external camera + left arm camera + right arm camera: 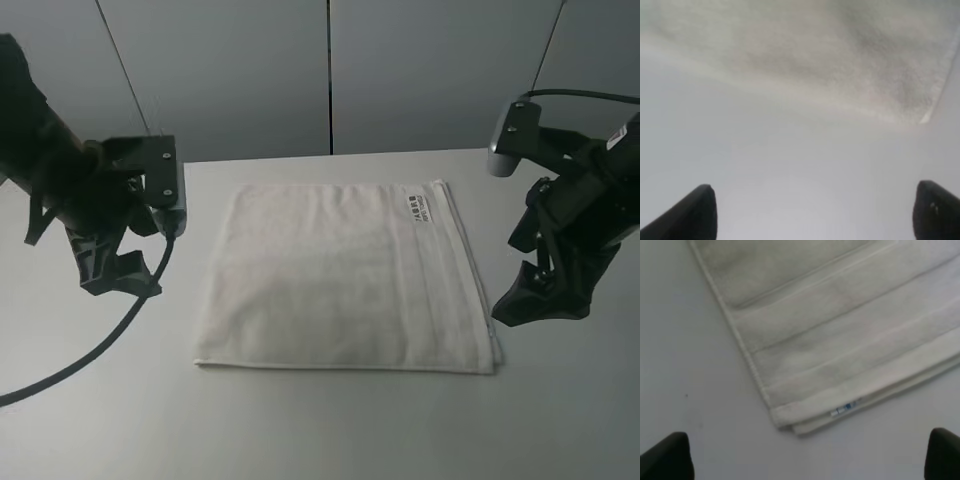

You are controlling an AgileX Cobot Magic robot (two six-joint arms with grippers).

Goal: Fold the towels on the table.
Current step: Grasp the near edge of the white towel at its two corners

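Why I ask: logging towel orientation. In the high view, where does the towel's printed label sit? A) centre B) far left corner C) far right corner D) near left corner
C: the label sits at the far right corner of the towel.

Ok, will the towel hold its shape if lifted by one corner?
The towel looks like soft terry lying flat in layers, so it will likely droop and the layers may separate. Its nap probably grips the matte table, so pushing would likely bunch it rather than slide it.
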